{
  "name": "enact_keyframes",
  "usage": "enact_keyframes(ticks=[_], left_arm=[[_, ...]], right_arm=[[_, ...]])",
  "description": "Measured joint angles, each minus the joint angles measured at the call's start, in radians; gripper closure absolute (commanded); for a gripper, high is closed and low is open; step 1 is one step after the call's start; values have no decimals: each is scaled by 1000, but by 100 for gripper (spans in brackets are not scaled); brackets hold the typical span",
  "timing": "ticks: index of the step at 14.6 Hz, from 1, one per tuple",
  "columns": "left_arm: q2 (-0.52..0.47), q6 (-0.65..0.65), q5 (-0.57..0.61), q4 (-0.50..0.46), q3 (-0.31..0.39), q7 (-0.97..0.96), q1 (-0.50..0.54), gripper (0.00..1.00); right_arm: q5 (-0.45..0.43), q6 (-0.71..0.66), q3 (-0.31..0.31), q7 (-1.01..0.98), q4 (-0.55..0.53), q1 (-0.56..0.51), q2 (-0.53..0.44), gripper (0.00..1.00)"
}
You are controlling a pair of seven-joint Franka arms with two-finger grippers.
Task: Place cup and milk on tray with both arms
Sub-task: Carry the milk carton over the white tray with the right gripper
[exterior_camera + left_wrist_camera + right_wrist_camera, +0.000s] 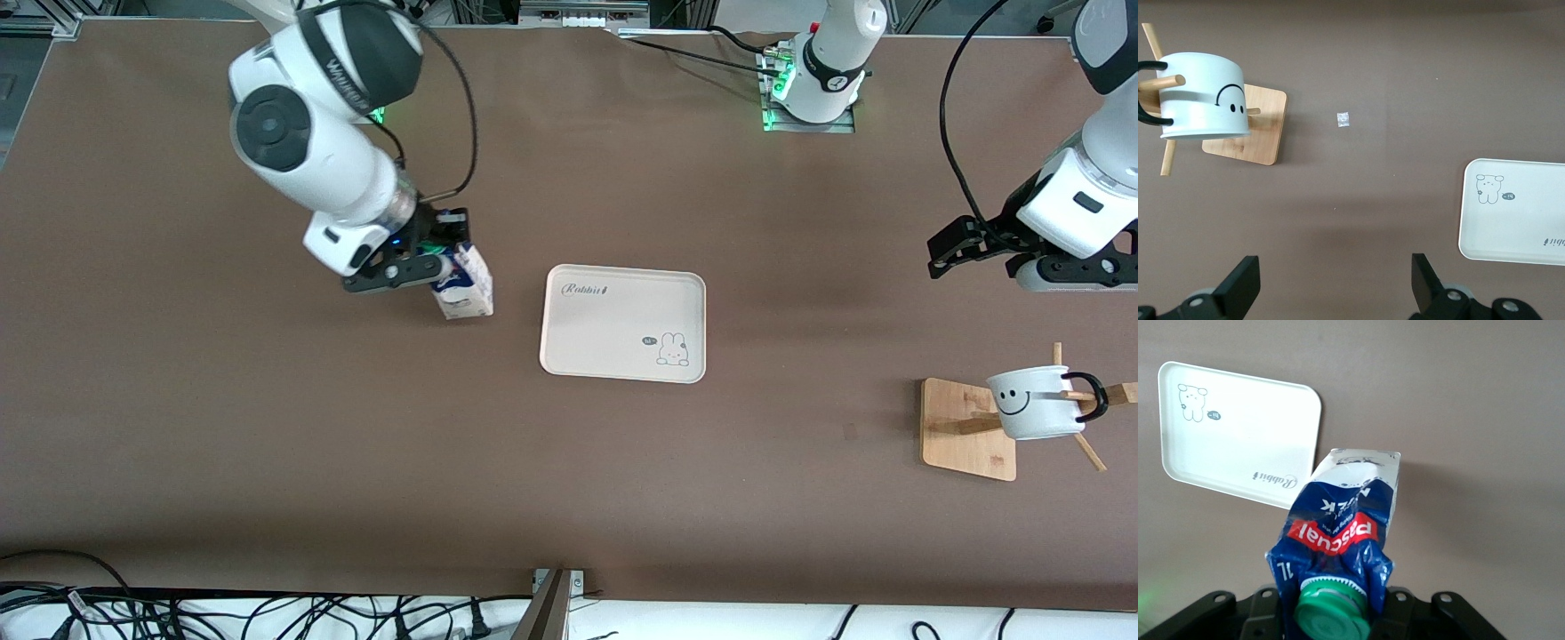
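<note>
- Two grippers: right gripper [425, 267] clenched on the milk [462, 284], lifted and tilted over the table beside the tray [622, 324].
- Left gripper [978, 249] spread wide, over bare table; the cup [1036, 403] hangs on a wooden rack [965, 429].
- Tray holds nothing.

This is a robotics lab bench, not a home or kitchen. Two white Franka arms [311, 133] are bolted to metal base plates [809, 116] with green status lights glowing at their feet, at the edge of a wide table [569, 498] covered in plain brown matting. Black cables [956, 133] loop off the arms, and more loose cables [267, 613] lie tangled along the table's near edge. Aluminium framing [582, 13] shows just above the bases.
</note>
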Motion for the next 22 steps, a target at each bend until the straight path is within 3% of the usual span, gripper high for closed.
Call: enact_keyframes(ticks=[4,8,14,17,22], left_arm=[[-10,91,1,-13,7,0,6,0],[-65,244,1,-117,12,0,34,0],[-173,185,1,-163,39,2,47,0],[-177,200,1,-206,44,20,47,0],[-156,489,1,-370,63,27,47,0]], right_arm=[[0,122,0,140,5,68,25,65],[0,170,0,293,77,127,127,65],[-1,208,-4,388,146,151,212,65],[-1,220,-4,384,150,154,233,65],[-1,224,-1,382,157,199,283,65]])
